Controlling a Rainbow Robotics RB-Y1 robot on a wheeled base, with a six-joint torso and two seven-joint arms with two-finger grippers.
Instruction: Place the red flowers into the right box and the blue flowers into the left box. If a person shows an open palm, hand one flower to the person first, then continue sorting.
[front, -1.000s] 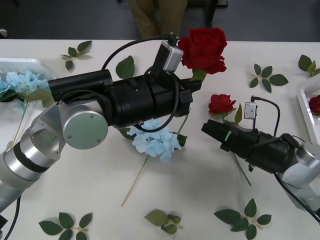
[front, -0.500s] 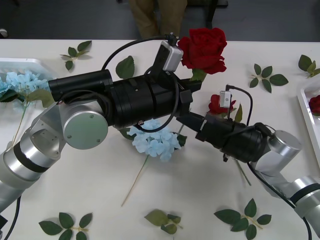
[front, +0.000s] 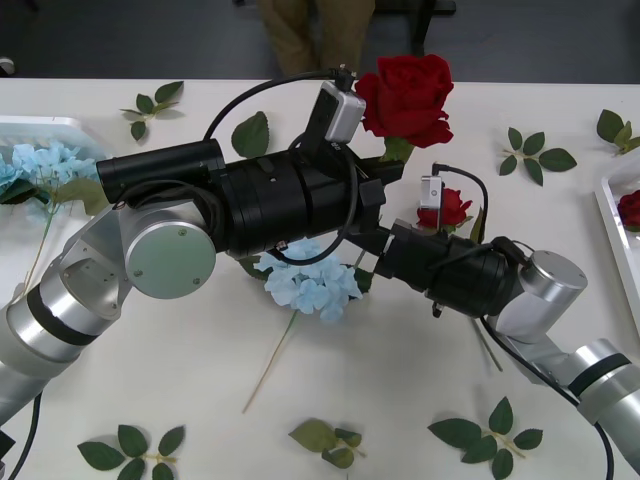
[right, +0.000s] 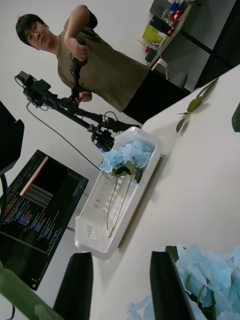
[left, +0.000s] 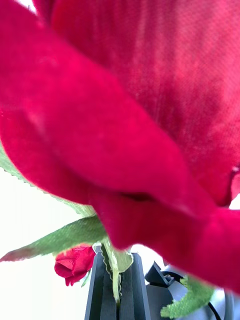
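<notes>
Red rose (front: 406, 97) is clamped by its stem in the left gripper (front: 383, 172) above mid-table, while the open-jawed right gripper (front: 368, 250) closes in just below, risking a collision that knocks the stem loose.

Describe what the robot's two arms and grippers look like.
Both arms have silver-grey links and joints ending in thick black cylindrical wrist sections. The left arm carries a small silver camera box with a looping black cable; the right arm has the same. The right gripper has flat black fingers, as does the left gripper.
</notes>
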